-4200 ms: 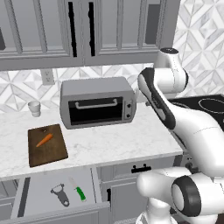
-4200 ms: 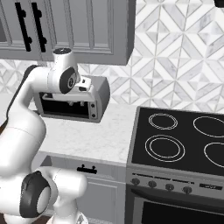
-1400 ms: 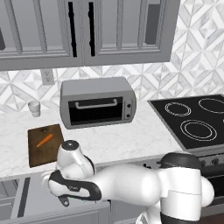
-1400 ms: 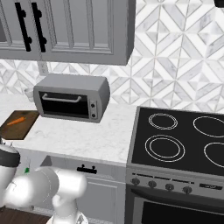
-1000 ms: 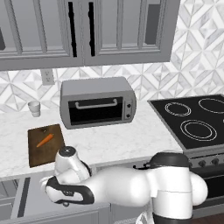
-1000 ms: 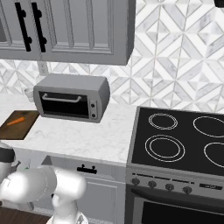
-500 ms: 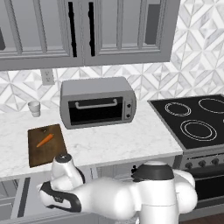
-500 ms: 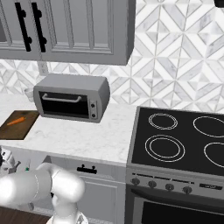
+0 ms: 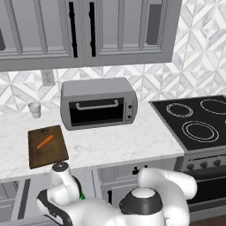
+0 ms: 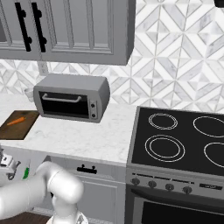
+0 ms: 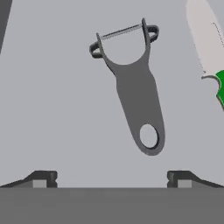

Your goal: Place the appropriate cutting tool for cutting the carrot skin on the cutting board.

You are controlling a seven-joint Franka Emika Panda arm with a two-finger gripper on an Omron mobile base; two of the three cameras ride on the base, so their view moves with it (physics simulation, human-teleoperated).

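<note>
Peeler (image 11: 133,87): dark grey, matte, Y-shaped, forked rounded head with a thin ridged blade across it, flat tapering handle with an oval hole at the end. It lies flat on a plain grey drawer floor (image 11: 52,109), ahead of the gripper (image 11: 112,178), between the lines of the two fingertips (image 11: 41,178), untouched. Long axis runs away from the fingers, tilted slightly; head at the far end, handle hole nearest the tips. Fingers spread wide, nothing between them. Knife (image 11: 209,52), white blade, green handle, beyond the right-side fingertip, cut off at the frame edge. Cutting board (image 9: 47,145): dark brown wood, rectangular, slim orange carrot (image 9: 45,141) lying diagonally on it.
</note>
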